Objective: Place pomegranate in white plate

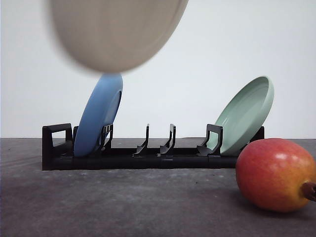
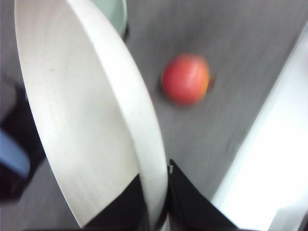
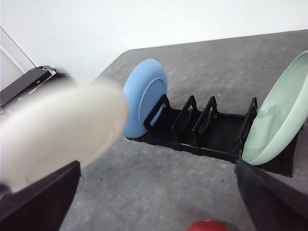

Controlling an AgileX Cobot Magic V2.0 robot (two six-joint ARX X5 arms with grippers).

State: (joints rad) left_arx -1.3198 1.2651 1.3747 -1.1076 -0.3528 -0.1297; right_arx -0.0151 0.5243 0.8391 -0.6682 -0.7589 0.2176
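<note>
Left gripper (image 2: 156, 211) shut tight on the white plate (image 2: 91, 120) rim, up in the air. Right gripper (image 3: 154, 202) wide open, holding nothing. Best to lay the plate flat on the table (image 1: 123, 202) near the pomegranate (image 1: 274, 173), slowly.

A plain white wall (image 1: 217, 54) stands behind a dark grey, matte tabletop (image 1: 123, 202). The light is even and soft, with faint shadows on the grey surface. Beyond the table's far corner sits a dark, flat object (image 3: 24, 83), blurred.
</note>
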